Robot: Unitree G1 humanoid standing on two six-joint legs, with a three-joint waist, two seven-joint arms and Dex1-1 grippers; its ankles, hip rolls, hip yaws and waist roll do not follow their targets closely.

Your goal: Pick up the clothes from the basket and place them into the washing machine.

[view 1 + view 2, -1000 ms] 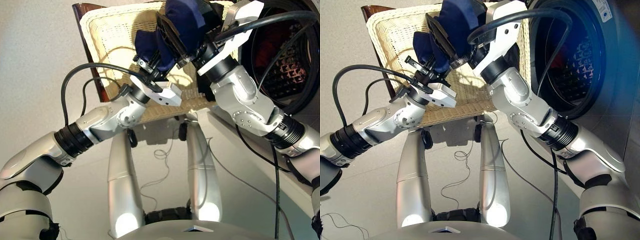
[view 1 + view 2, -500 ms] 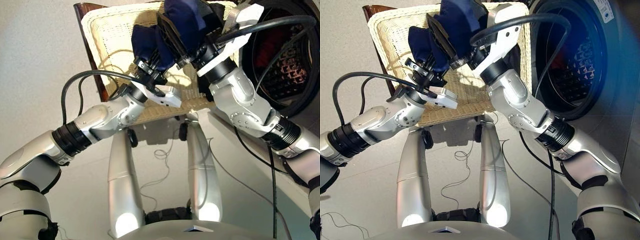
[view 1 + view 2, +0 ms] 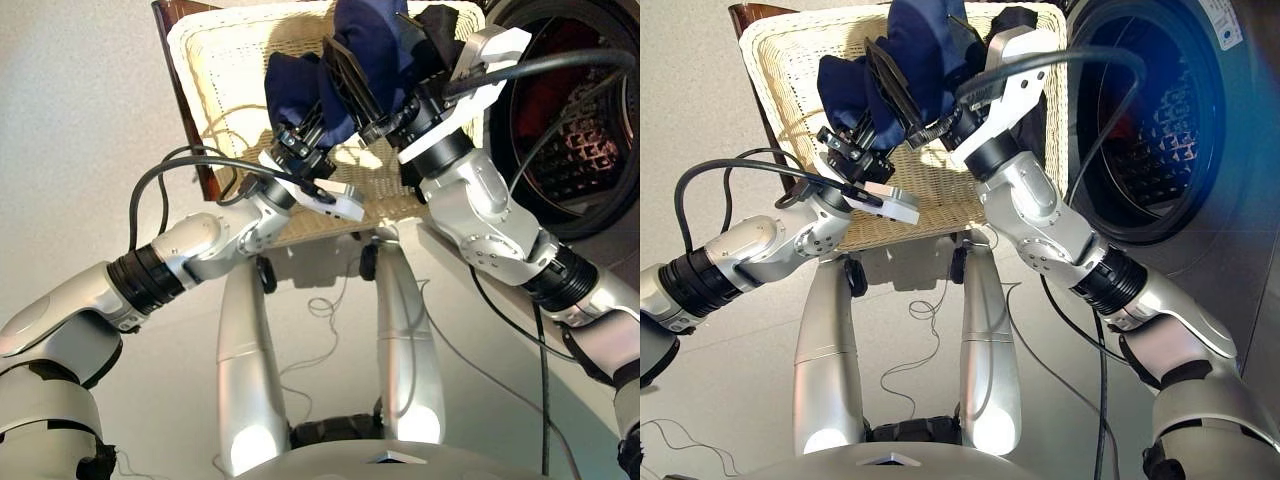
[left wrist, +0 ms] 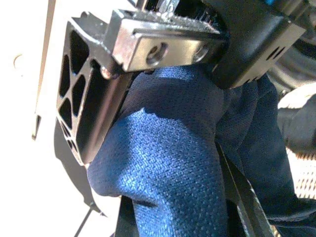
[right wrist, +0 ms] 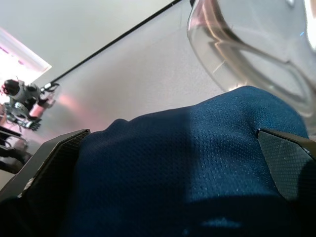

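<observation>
The navy blue garment (image 3: pixel 365 25) hangs in the air over the cream wicker basket (image 3: pixel 215 60), held by both arms. My left gripper (image 3: pixel 298 112) is shut on its lower left fold. My right gripper (image 3: pixel 368 62) is shut on the upper bulk, and in the right wrist view the cloth (image 5: pixel 182 163) fills the gap between its fingers (image 5: pixel 49 168). The left wrist view is filled by the same cloth (image 4: pixel 168 163). A black cloth lump (image 3: pixel 1015 18) lies at the basket's far right corner. The washing machine (image 3: pixel 1230 130) stands open at the right, with something red (image 3: pixel 540 95) inside its drum.
The basket rests on a dark brown seat (image 3: pixel 185 100) right beside the machine's round opening. The glass porthole door (image 5: pixel 237 54) shows close past the right gripper. Thin cables (image 3: pixel 320 310) trail on the pale floor below.
Both grippers keep their hold on the navy garment. The right wrist has dipped a little and the left gripper has edged closer to it; the view has shifted slightly.
</observation>
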